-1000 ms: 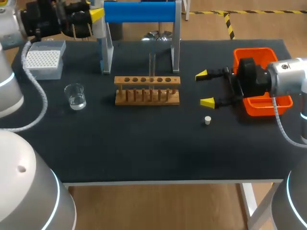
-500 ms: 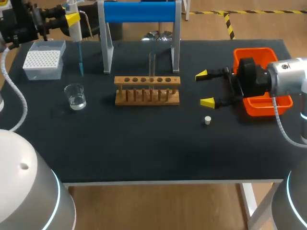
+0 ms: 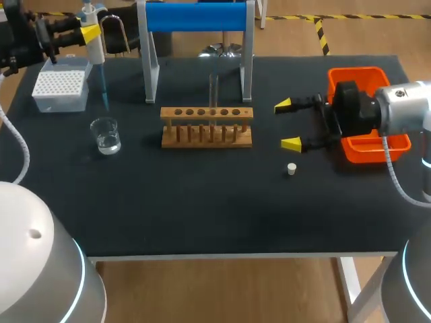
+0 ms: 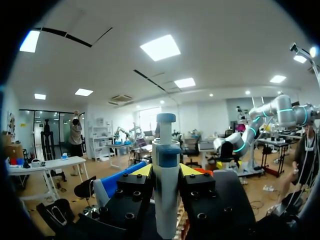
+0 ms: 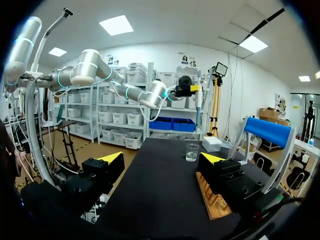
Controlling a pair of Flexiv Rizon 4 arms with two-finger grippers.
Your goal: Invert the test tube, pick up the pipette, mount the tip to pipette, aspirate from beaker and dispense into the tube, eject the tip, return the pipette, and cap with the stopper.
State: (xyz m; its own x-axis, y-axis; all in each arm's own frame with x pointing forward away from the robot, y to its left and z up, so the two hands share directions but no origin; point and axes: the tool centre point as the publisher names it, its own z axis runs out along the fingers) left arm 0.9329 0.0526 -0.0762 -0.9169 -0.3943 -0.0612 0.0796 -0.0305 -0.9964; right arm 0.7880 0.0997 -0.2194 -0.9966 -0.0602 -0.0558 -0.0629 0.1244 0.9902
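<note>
Far left, your left gripper (image 3: 91, 33) clamps the pipette (image 3: 97, 52) upright, tip down, ready for the beaker (image 3: 106, 135). Right gripper (image 3: 287, 124) parked near rack (image 3: 207, 128), jaws apart.

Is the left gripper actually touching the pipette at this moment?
Touching. The left wrist view shows the pipette standing upright in the left gripper, with both fingers pressed against its barrel from opposite sides.

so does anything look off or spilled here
Nothing stands out. The rack sits square with the tube upright in it, the glass stands upright with no puddle around it, and the stopper lies loose, simply not used yet. The left hand holds the pipette upright.
</note>
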